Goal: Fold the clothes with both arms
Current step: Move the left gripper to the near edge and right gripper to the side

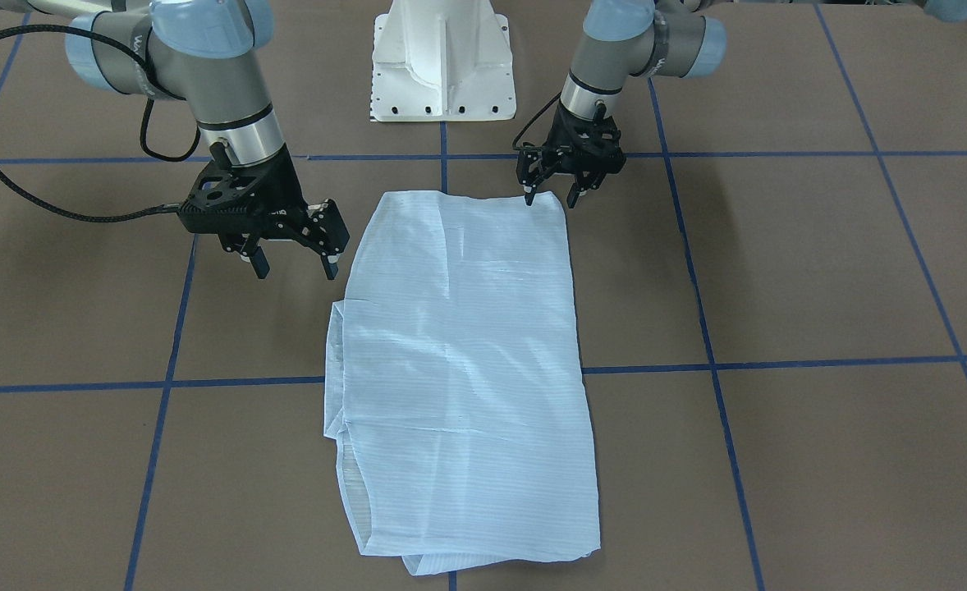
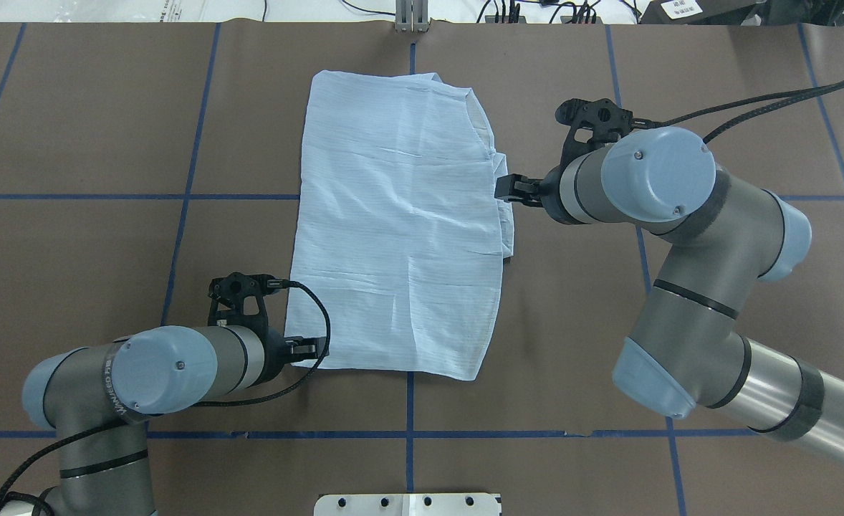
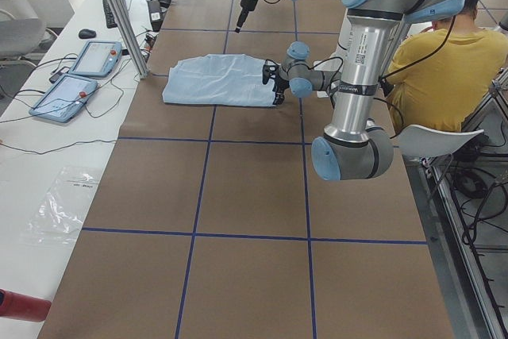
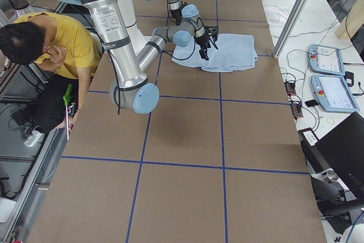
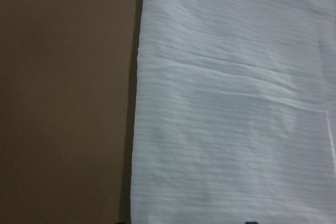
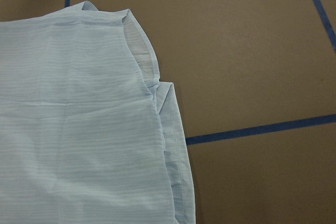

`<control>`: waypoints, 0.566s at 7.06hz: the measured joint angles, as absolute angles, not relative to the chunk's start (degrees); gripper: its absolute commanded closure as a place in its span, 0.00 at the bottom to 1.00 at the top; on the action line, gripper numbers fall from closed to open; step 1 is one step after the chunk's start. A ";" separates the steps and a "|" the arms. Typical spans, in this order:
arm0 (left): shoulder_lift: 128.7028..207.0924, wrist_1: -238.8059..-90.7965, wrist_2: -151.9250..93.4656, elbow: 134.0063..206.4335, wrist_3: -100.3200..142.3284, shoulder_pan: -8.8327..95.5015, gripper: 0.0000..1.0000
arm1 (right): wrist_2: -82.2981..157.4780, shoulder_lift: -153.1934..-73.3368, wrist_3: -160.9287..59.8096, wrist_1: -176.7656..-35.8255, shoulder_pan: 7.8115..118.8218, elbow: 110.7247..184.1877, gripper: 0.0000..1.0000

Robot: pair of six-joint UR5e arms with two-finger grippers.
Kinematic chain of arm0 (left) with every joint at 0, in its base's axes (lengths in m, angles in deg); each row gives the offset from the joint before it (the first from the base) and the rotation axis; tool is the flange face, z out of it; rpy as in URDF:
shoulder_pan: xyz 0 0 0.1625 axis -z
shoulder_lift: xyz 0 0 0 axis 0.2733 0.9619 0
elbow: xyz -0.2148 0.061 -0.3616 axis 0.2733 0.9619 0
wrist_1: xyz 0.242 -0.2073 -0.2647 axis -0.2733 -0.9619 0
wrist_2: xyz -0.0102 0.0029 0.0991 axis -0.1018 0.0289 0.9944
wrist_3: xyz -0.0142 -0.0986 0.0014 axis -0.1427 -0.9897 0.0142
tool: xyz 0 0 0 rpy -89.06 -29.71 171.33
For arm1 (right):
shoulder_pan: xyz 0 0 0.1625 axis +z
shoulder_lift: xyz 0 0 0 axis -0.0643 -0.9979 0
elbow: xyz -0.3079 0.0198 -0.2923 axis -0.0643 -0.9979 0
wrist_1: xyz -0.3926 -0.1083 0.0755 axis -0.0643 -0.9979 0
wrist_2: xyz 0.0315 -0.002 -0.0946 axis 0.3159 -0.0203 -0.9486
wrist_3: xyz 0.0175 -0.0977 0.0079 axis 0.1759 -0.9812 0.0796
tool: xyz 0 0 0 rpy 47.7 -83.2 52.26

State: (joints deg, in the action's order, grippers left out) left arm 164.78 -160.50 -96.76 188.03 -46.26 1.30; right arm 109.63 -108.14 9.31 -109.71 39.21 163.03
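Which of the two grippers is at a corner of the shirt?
The left gripper, at the shirt's corner nearest the robot's base. The right gripper hangs beside a long edge instead.

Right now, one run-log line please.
blue shirt: folded lengthwise, lying flat | left end effector: open at robot-side corner | right end effector: open beside long edge

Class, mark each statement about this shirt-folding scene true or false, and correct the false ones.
1. The shirt lies folded in a rough rectangle on the table. True.
2. The right end effector is shut on the shirt. False: it is open, beside the shirt's edge, holding nothing.
3. The left end effector is open at a shirt corner on the robot's side. True.
4. Part of the shirt hangs over the table's edge. False: all of it rests on the table.
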 measured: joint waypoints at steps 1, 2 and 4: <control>164.80 -160.50 -96.74 187.66 -46.22 1.26 0.29 | 109.45 -108.15 9.31 -109.71 39.07 162.99 0.00; 164.82 -160.49 -96.73 187.10 -46.19 1.24 0.33 | 109.36 -108.15 9.31 -109.71 38.99 162.95 0.00; 165.09 -160.52 -96.73 185.56 -46.00 1.36 0.66 | 109.32 -108.13 9.32 -109.70 38.89 162.92 0.00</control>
State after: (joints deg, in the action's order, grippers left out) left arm 165.09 -160.52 -96.73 185.56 -46.00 1.36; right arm 109.32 -108.13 9.32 -109.70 38.89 162.92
